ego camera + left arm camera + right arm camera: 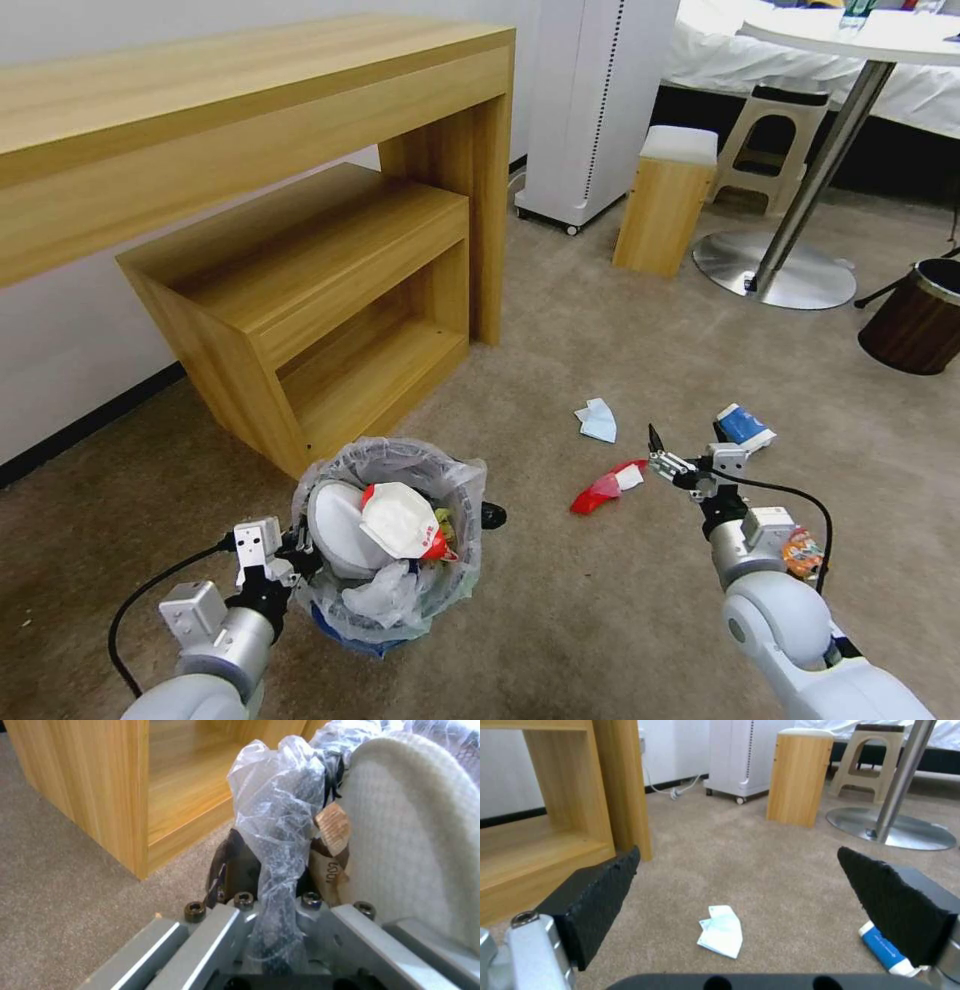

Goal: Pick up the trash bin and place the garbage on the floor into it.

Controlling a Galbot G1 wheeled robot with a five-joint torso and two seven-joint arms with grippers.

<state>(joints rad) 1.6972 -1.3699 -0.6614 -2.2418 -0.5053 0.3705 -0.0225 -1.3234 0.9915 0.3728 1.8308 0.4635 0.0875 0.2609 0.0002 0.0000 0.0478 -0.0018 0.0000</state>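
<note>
Trash bin (392, 545) sits lower centre of your head view, stuffed with white slippers (345, 525) and wrappers. Your left gripper (290, 552) is clamped on its bag-lined rim (277, 832), arm reaching in from lower left. Your right gripper (655, 452) hovers mid-right over the carpet, jaws wide and holding nothing, arm extended forward. A red wrapper (603, 489) lies just beside it, and a light-blue mask (598, 420) and blue-white packet (744, 426) are near. The right wrist view has the mask between the pads (900, 903).
</note>
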